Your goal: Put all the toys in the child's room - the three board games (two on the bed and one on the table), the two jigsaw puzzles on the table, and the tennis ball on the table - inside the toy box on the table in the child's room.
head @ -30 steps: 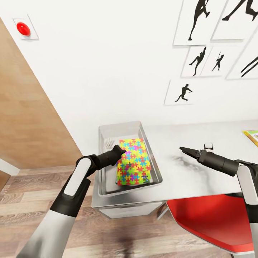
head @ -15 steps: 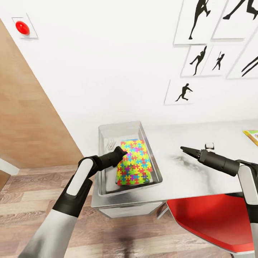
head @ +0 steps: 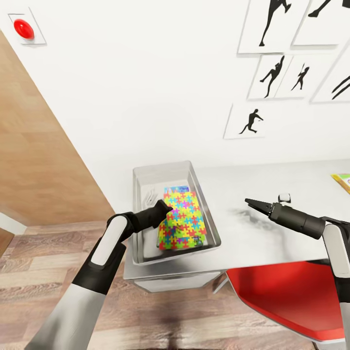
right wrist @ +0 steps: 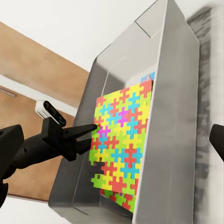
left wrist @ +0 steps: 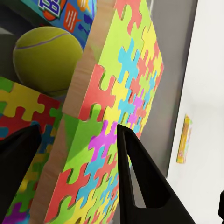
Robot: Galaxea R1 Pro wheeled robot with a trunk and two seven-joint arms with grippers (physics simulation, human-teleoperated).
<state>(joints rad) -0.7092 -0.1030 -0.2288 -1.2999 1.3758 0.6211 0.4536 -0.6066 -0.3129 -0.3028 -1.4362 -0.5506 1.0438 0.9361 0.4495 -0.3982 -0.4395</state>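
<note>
The grey toy box (head: 142,181) stands at the left end of the table (head: 272,238). In it a jigsaw puzzle (head: 183,219) leans tilted, its wooden edge toward my left gripper (head: 163,209). That gripper is open, its fingers (left wrist: 140,182) on either side of the puzzle's edge. In the left wrist view the tennis ball (left wrist: 46,59), a second puzzle (left wrist: 18,105) and a blue game box (left wrist: 65,11) lie beneath. A board game (head: 343,181) lies at the table's right end. My right gripper (head: 251,201) hovers open over the table, right of the box.
A red chair (head: 287,296) stands tucked under the table below my right arm. A brown door (head: 39,165) is at the left, with wood floor (head: 29,272) below it. Silhouette pictures (head: 250,121) and a red wall button (head: 23,29) hang on the white wall.
The puzzle has sunk a little lower in the box, uncovering a blue box behind it. The head view has tilted slightly. Both arms have barely moved.
</note>
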